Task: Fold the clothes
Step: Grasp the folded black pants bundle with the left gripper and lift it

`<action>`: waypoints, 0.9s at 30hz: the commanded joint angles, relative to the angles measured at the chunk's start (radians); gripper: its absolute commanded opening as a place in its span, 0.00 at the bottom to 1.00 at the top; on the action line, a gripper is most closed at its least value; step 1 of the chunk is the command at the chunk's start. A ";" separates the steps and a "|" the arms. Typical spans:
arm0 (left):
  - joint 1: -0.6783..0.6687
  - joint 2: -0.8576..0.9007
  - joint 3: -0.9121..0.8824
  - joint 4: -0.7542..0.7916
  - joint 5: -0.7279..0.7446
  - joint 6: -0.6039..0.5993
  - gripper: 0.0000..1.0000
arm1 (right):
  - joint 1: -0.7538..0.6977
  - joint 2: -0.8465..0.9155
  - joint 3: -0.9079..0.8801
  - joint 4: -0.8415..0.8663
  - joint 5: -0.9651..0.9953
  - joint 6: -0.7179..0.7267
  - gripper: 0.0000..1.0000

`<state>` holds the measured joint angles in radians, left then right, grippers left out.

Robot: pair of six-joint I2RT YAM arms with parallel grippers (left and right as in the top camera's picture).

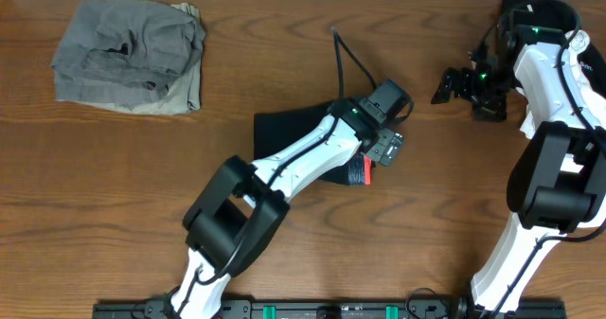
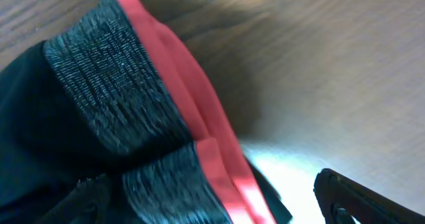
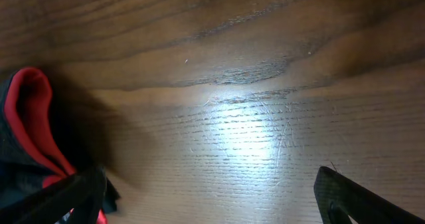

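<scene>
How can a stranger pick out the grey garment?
On the wooden table, look to the far left corner. The crumpled grey garment lies there on a paler cloth; unlike the black trousers at the centre, it shows no red trim.

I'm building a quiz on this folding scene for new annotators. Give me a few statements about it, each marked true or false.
1. A grey garment lies bunched near the table's far left corner. True.
2. The right gripper is shut on the black trousers. False: it is open over bare table, apart from them.
3. The trousers' waistband is grey with a red lining. True.
4. The grey garment lies on top of the black trousers. False: bare wood separates them.
5. The left arm reaches across the black trousers. True.
</scene>
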<state>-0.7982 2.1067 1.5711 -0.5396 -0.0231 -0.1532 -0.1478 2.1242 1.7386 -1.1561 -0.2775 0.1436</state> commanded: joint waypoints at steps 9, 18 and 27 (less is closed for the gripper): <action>0.006 0.109 0.000 0.030 -0.175 -0.012 0.93 | 0.000 -0.028 0.015 -0.002 -0.011 -0.027 0.98; 0.006 0.120 0.000 0.029 -0.267 0.070 0.25 | -0.001 -0.028 0.015 -0.002 -0.011 -0.048 0.98; 0.034 0.076 0.014 -0.003 -0.278 0.101 0.06 | -0.002 -0.028 0.015 0.001 -0.010 -0.056 0.98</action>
<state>-0.7937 2.2028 1.5715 -0.5159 -0.2691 -0.0731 -0.1478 2.1242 1.7386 -1.1553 -0.2779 0.1059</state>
